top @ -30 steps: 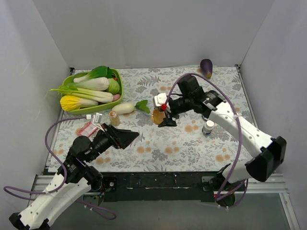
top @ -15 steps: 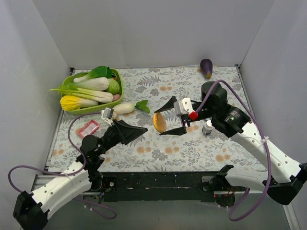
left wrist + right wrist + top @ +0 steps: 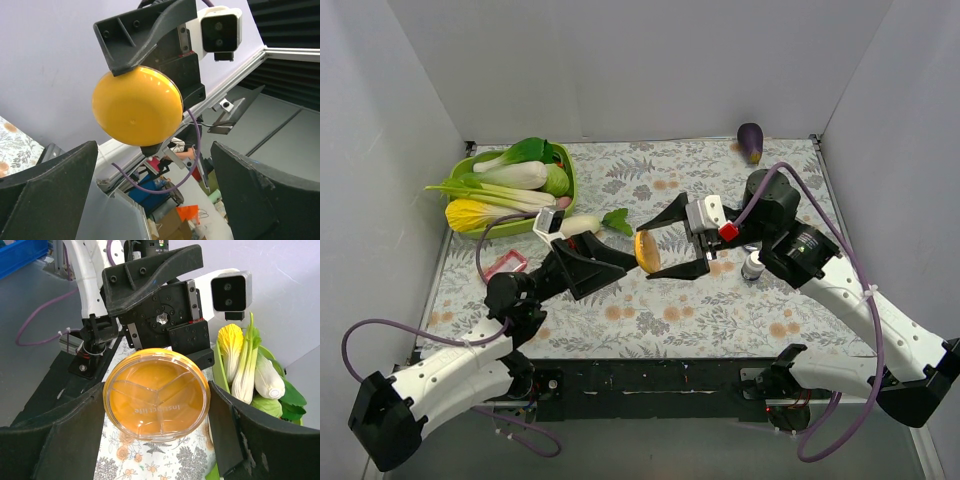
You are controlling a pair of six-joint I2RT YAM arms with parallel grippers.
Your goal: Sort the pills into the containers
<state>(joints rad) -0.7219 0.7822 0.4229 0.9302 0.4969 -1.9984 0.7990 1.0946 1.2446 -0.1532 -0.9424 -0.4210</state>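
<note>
Your right gripper (image 3: 652, 250) is closed on the amber-orange dish (image 3: 156, 395), one finger on each side of the rim. The dish is gripped on edge rather than lying flat. In the right wrist view you look through its clear cover at three wedge compartments, with faint lettering across the lower one. Floral bench (image 3: 720, 320) shows beneath the dish.

Your left gripper (image 3: 605, 266) is spread wide and holds nothing. It points across at the dish, close to it but not touching. From the left wrist camera you see the dish's smooth yellow-orange underside framed between the two open fingers (image 3: 55, 195), with the right gripper's upper finger clamped over its top edge. The two wrists face each other with the dish between them, over the middle of the bench.

Elsewhere on the bench:
- A green tray (image 3: 570, 190) of leafy vegetables sits at the far left.
- A white radish (image 3: 578, 226) with a green leaf lies just beside the tray.
- A pink packet (image 3: 503, 265) lies near the left edge.
- A small white bottle (image 3: 753, 265) stands by the right arm.
- An eggplant (image 3: 750, 142) sits at the far right corner.
</note>
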